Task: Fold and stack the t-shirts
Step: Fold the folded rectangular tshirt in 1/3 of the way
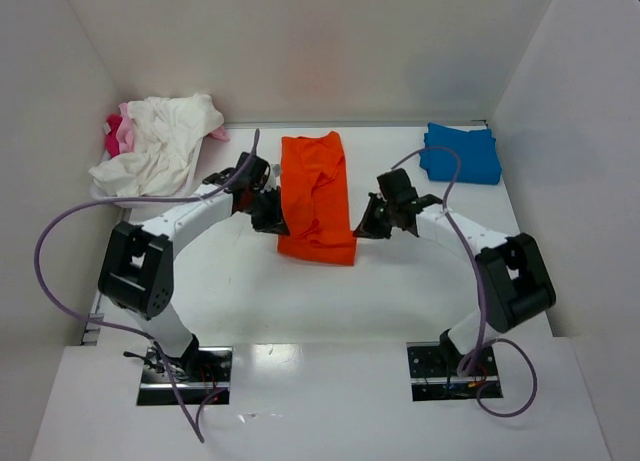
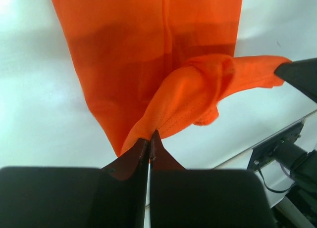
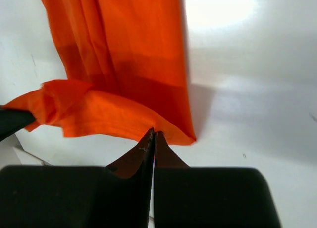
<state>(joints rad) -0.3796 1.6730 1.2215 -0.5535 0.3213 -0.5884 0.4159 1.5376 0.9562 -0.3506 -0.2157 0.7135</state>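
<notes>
The orange t-shirt (image 1: 315,191) lies in the middle of the table as a long strip running front to back. My left gripper (image 1: 272,219) is shut on its near left corner, and the left wrist view shows the cloth (image 2: 148,50) bunched up from the closed tips of that gripper (image 2: 149,136). On the near right corner my right gripper (image 1: 360,229) is also shut; in the right wrist view the hem (image 3: 133,50) runs straight into its closed tips (image 3: 153,133). A folded blue t-shirt (image 1: 460,153) sits at the back right. White (image 1: 160,146) and pink (image 1: 118,133) t-shirts are heaped at the back left.
White enclosure walls (image 1: 40,101) close in the table on the left, right and back. Purple cables (image 1: 60,231) loop out from both arms. The two arm bases (image 1: 185,371) are bolted along the near edge.
</notes>
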